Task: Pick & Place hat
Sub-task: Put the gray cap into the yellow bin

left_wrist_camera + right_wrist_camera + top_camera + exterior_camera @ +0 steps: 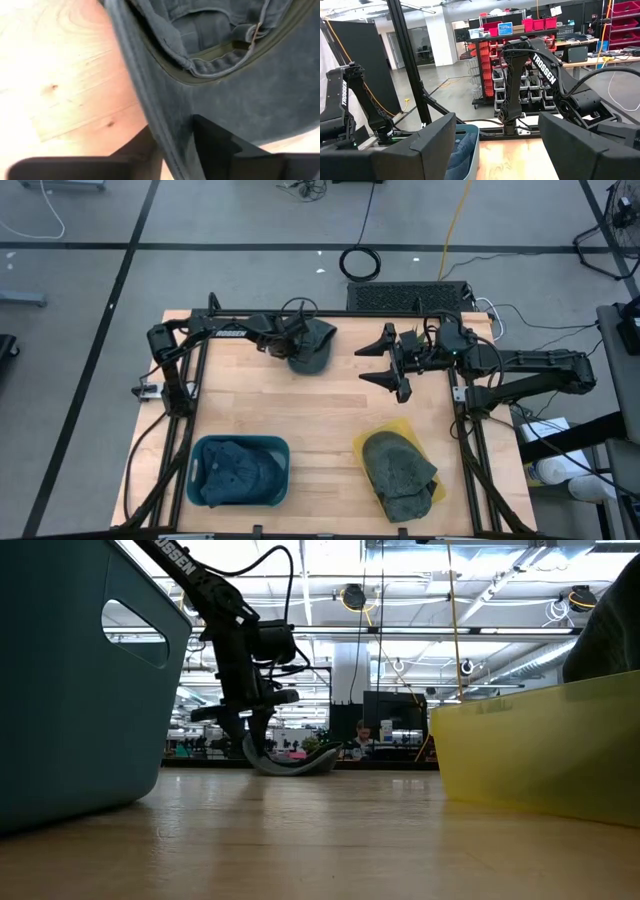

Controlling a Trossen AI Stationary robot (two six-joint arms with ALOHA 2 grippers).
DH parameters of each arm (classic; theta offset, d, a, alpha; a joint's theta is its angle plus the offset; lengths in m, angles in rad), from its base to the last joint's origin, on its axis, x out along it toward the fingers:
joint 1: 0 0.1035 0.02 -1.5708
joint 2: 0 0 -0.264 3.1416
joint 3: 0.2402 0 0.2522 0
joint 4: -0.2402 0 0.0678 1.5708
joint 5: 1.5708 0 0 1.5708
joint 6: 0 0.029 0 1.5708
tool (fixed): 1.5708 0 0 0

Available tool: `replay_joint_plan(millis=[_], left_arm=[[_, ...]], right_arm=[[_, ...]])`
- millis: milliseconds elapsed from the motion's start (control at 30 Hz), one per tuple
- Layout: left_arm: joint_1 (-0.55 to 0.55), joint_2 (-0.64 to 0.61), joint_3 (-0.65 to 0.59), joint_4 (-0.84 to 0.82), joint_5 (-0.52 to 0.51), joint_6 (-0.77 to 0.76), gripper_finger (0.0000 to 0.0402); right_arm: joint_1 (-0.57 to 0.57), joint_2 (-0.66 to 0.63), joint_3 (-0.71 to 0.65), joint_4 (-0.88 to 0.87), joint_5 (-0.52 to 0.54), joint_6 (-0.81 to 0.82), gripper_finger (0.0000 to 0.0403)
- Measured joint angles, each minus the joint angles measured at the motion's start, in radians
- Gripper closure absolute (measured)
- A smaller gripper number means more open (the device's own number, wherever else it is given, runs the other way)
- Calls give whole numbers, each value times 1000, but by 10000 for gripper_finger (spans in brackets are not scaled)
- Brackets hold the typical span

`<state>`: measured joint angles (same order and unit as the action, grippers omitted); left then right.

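Observation:
A dark blue-grey hat [314,346] with an olive inner band sits at the far middle of the table. My left gripper [287,343] is closing on it; the low view shows my left gripper [255,732] above the curved hat [292,762], and the left wrist view shows the hat [235,85] filling most of the frame. My right gripper [372,363] hovers open to the hat's right and touches nothing; its spread fingers frame the right wrist view [497,147]. My left gripper has the hat's brim [167,112] between its two fingers [215,145], with the brim's edge running between them. It comes from the table's left, slanting down. The hat lies on the table below the gripper.
A teal bin [200,450] holding several dark hats stands at the near left. A yellow tray [362,442] with stacked grey-green hats lies at the near right. Bare wood lies between them and in the table's middle. Black frame rails run along both sides.

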<state>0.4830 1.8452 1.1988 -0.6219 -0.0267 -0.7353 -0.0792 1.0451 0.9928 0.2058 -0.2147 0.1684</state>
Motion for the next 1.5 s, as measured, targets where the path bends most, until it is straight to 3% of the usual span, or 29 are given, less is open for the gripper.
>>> replay_joint_plan(millis=[300,700,1133,1500], left_arm=[[1,-4,4,11,78,-7,389],[-5,-67,-2,-24,295,79,392],[-6,-281,-1,0,370,94,392],[-5,-443,0,241,450,-18,392]], right_arm=[[0,0,0,0,-1,2,129],[0,-1,0,29,-24,109,128],[0,-2,0,183,-24,112,128],[0,-2,0,195,-26,105,128]])
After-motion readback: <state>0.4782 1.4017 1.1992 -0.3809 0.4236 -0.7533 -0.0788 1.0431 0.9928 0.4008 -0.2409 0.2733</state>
